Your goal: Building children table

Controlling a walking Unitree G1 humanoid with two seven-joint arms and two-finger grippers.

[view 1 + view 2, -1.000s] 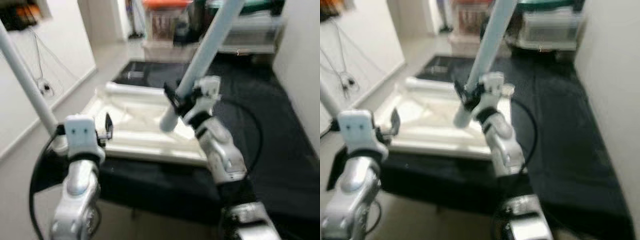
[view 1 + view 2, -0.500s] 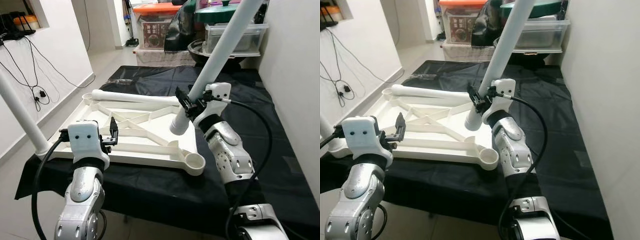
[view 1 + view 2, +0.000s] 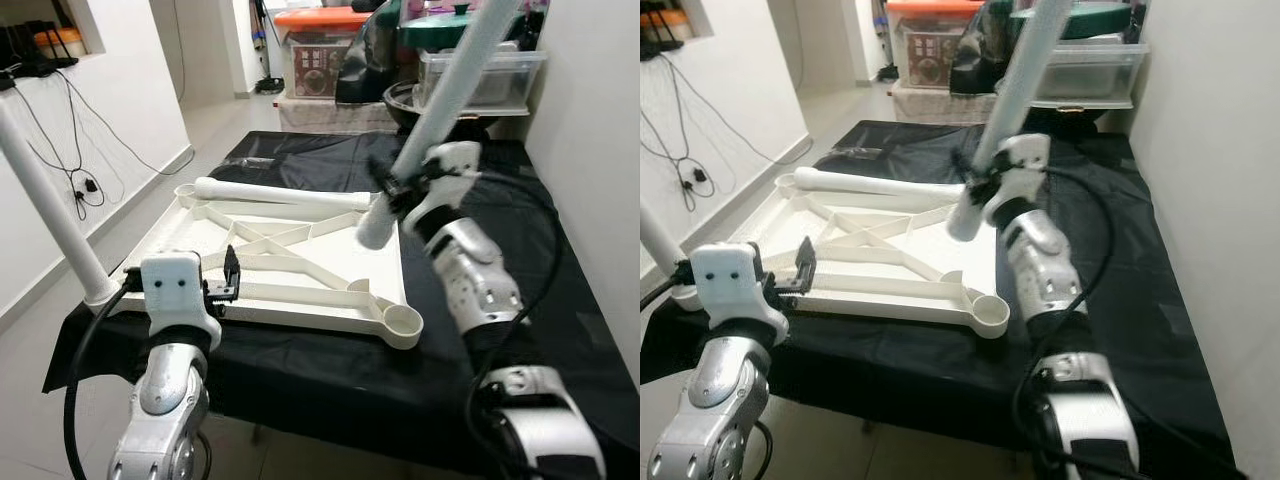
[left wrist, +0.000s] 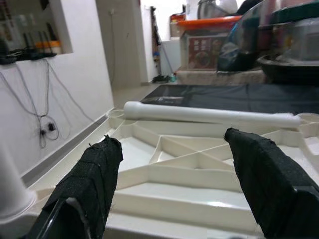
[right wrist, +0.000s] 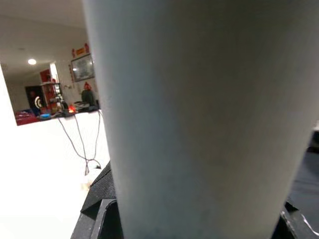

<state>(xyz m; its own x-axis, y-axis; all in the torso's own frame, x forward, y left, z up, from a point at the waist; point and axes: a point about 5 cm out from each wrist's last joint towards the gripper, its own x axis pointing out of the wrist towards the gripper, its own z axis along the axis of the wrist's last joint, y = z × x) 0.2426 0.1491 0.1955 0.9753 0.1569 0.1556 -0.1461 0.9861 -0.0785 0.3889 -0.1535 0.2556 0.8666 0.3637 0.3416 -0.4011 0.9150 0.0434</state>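
An upturned white tabletop with ribs on its underside lies on a table under a black cloth. One white leg stands in its near-left corner socket. A second leg lies loose along its far edge. My right gripper is shut on a third leg, held tilted with its lower end above the right side of the tabletop. The near-right socket holds no leg. My left gripper is open above the near rim, with nothing between its fingers.
Plastic storage boxes and a clear tub stand beyond the table. A white wall runs close on the right. Cables hang down the left wall above an open strip of floor.
The view went from blurred to sharp as the camera settled. My right gripper has carried its leg to the right. The left gripper is still open at the near rim.
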